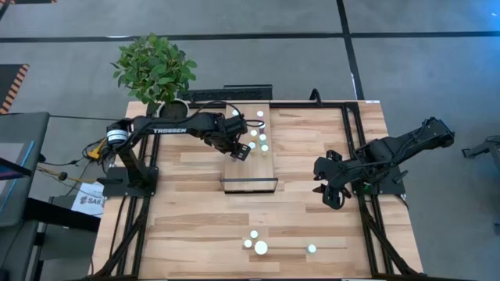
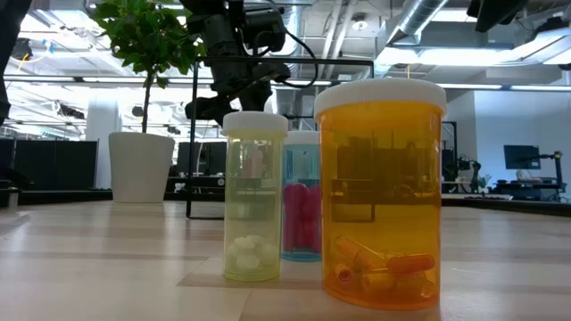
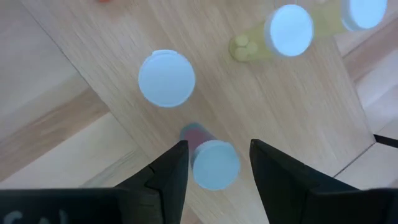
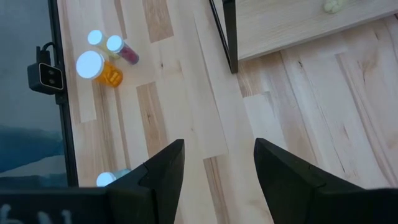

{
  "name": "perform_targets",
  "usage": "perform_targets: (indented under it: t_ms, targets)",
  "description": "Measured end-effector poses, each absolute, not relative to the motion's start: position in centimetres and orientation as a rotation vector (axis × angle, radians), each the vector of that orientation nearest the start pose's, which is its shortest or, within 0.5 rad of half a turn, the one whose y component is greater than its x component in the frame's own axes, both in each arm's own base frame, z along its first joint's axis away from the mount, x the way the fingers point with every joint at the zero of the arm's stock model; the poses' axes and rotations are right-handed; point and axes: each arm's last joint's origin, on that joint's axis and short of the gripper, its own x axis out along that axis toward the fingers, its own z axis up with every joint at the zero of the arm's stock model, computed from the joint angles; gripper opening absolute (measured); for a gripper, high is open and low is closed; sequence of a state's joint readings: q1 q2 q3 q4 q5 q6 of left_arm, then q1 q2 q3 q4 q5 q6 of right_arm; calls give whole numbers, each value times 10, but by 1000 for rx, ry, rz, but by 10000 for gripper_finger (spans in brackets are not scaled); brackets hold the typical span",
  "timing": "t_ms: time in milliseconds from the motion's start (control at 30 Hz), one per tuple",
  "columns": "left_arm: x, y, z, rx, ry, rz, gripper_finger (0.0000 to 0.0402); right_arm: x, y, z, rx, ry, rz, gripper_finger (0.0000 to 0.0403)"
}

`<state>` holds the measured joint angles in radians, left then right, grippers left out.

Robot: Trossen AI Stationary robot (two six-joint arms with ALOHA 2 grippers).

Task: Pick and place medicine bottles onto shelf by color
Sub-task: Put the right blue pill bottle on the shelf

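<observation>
Over the shelf: my left end effector (image 3: 214,163) hangs above the light-wood shelf (image 1: 248,165), fingers spread, a pink-bodied bottle (image 3: 215,163) standing between them, untouched on either side.
Grip state: released; nothing held. I cannot tell whether this bottle is just set down or about to be taken.
Neighbours: another white-capped bottle (image 3: 166,78) stands near, and a yellow one (image 3: 288,31) farther along the plank.
Doing it well: I judge a straight vertical lift clear of the cap is best, with no sideways drift that could tip the pink bottle or nudge its neighbour.
Right arm: my right end effector (image 4: 214,163) waits above bare worktop (image 1: 195,218), fingers apart and empty.
Left to sort: a large orange bottle (image 2: 381,192), a pale yellow one (image 2: 253,197) and a teal-and-pink one (image 2: 302,209) stand together on the worktop, well apart from the shelf.
</observation>
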<state>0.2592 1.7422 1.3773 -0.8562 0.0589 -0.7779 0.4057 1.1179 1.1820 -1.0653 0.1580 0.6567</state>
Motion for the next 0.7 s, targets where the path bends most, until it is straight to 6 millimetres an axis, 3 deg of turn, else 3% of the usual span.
perform_targets:
  t_ms: [133, 400, 567, 700]
  targets:
    - [337, 88, 248, -859, 1080, 635, 158, 183, 74, 335, 323, 987, -97, 217]
    - [337, 91, 281, -792, 1059, 687, 158, 183, 74, 335, 323, 986, -96, 217]
    - [342, 84, 316, -768, 999, 651, 158, 183, 74, 335, 322, 986, -96, 217]
    - [350, 61, 351, -743, 924, 520, 158, 183, 74, 335, 321, 987, -96, 217]
